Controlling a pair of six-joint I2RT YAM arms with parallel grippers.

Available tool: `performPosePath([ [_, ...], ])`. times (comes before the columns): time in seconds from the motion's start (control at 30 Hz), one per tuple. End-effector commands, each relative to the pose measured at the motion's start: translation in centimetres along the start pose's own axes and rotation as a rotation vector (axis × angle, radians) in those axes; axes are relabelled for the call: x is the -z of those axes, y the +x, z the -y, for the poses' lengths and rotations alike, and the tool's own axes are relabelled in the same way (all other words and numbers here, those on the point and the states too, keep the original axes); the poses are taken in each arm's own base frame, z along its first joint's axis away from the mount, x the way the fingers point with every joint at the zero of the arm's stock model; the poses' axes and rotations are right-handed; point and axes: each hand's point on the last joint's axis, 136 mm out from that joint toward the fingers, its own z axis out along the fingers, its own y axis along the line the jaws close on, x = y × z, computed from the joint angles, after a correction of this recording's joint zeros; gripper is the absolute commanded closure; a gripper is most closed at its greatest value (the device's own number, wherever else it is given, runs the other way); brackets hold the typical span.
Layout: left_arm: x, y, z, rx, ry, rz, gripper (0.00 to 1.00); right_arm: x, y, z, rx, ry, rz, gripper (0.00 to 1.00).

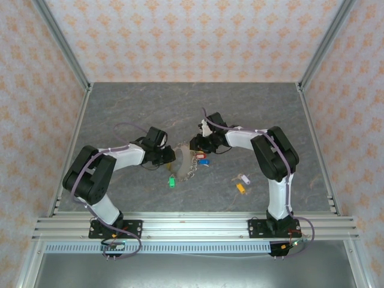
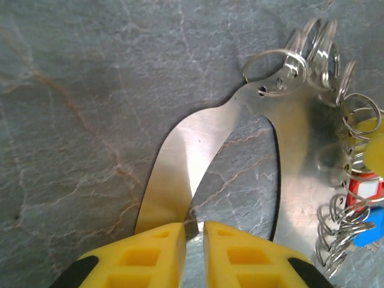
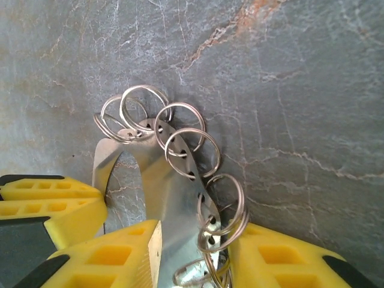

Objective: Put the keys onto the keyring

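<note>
"How did the keyring (image 2: 303, 156) look?"

"A shiny, flat steel crescent hung with split rings (image 3: 183, 147), mid-desk (image 1: 138, 108) between the arms. The left fingers (image 2: 150, 252) were closing on its narrow tip. The right fingers (image 3: 114, 258) straddled it, and their grip couldn't be told."

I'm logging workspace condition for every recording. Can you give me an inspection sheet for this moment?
Surface: grey marbled tabletop, no spills seen.
Job's things: flat shiny metal keyring plate with split rings along its edge, mid-table; green-headed key, red-headed key and blue-headed key by its rings; white-headed key and yellow-orange-headed key loose to its right.
Clutter: nothing seen.
Grippers: left gripper is closing on the plate's thin arm; right gripper straddles its ringed edge, grip unclear.
Cables: purple cables along both arms, clear of the keys.
Surroundings: orange-patterned walls, aluminium frame rails.
</note>
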Motion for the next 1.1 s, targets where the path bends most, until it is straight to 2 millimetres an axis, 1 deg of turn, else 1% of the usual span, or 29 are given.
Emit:
performPosePath([
  [0.0,-0.9,0.3,0.5,-0.032,0.015,-0.018,0.84,-1.3,1.5,1.1,-0.025,0.002,-0.068,0.66],
  [0.13,-1.9,1.1,0.1,-0.010,0.031,-0.035,0.87,-1.7,1.4,0.2,-0.030,-0.073,-0.065,0.66],
  [0.23,-2.3,1.5,0.3,0.001,0.064,-0.047,0.89,-1.7,1.3,-0.3,-0.030,-0.108,-0.058,0.69],
  [0.33,-2.4,1.5,0.7,0.003,0.091,-0.044,0.89,-1.5,1.1,-0.8,-0.028,-0.156,-0.049,0.75],
  [0.5,-2.1,1.1,1.1,-0.003,0.102,-0.035,0.90,-0.7,0.2,-0.9,-0.059,-0.215,-0.003,0.82],
  [0.57,-2.1,1.1,1.3,-0.005,0.110,-0.035,0.90,-0.4,0.3,-1.3,-0.052,-0.241,-0.005,0.81],
  [0.63,-2.1,1.0,1.6,-0.007,0.119,-0.036,0.90,-0.1,0.7,-1.9,-0.037,-0.271,-0.020,0.75],
  [0.67,-2.1,1.0,1.7,-0.007,0.125,-0.038,0.90,0.1,0.8,-2.2,-0.029,-0.286,-0.028,0.74],
  [0.73,-2.1,1.0,1.8,-0.005,0.134,-0.037,0.90,0.1,1.1,-2.1,-0.023,-0.282,-0.037,0.75],
  [0.8,-2.2,1.0,2.1,-0.002,0.147,-0.040,0.90,-0.1,1.4,-1.8,-0.017,-0.265,-0.049,0.76],
  [0.87,-2.2,1.0,2.5,0.000,0.171,-0.042,0.90,-0.2,1.5,-1.9,-0.016,-0.268,-0.055,0.75],
  [0.97,-2.2,0.9,3.3,-0.004,0.206,-0.049,0.90,-0.4,2.0,-3.0,0.009,-0.294,-0.072,0.69],
  [1.03,-2.3,0.9,3.7,-0.007,0.216,-0.053,0.90,-0.7,2.3,-3.3,0.021,-0.288,-0.081,0.68],
  [1.07,-2.4,0.9,3.7,-0.007,0.216,-0.056,0.90,-0.9,2.2,-3.1,0.018,-0.269,-0.075,0.68],
])
